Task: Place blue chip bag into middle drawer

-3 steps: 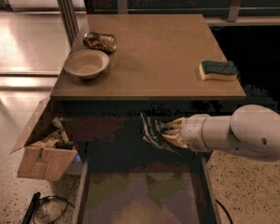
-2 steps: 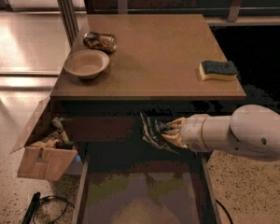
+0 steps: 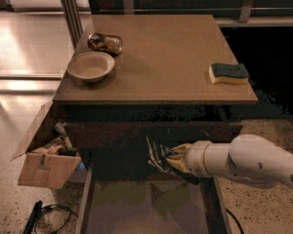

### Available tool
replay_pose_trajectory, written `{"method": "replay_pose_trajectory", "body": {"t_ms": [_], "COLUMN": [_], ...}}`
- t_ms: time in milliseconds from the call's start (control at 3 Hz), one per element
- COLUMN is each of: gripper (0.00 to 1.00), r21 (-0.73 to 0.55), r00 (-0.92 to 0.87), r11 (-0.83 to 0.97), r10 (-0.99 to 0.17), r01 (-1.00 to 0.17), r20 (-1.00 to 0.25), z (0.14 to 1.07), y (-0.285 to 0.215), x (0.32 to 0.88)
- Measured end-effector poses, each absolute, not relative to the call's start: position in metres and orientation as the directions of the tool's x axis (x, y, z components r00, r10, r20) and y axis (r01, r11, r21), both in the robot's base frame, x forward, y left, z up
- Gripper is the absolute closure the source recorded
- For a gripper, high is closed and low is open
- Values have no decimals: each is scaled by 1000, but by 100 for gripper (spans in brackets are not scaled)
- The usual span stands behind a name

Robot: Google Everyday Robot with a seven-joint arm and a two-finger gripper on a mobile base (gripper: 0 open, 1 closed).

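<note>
The blue chip bag (image 3: 156, 156) is dark navy foil with pale lettering. It hangs in front of the cabinet, just above the back of the open middle drawer (image 3: 136, 208), whose pale tan-greenish floor shows below. My gripper (image 3: 173, 156) reaches in from the right on a white arm and is shut on the bag's right edge. The bag's lower right part is hidden behind the fingers.
On the tan counter (image 3: 161, 67) stand a beige bowl (image 3: 91, 66), a crushed can (image 3: 105, 42) and a yellow sponge with a blue-green top (image 3: 228, 73). A cardboard box of rubbish (image 3: 46, 160) sits on the floor at left, with a cable (image 3: 39, 213) beside it.
The gripper and the bag it holds have moved down in front of the cabinet. Nothing else has moved.
</note>
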State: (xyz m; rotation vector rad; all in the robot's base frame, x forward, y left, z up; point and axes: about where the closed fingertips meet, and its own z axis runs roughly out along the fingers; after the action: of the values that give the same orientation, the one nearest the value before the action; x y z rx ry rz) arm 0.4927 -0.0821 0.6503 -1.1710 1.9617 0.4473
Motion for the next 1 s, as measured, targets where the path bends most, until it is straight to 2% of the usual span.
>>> {"method": "replay_pose_trajectory", "body": {"t_ms": [1000], "gripper": [100], "r21": [-86], "r00": [-310], "r11": [568], "r10": [-563], "r01": [-818], "r20": [-766], "z": [515], "y": [-73], "x": [499]}}
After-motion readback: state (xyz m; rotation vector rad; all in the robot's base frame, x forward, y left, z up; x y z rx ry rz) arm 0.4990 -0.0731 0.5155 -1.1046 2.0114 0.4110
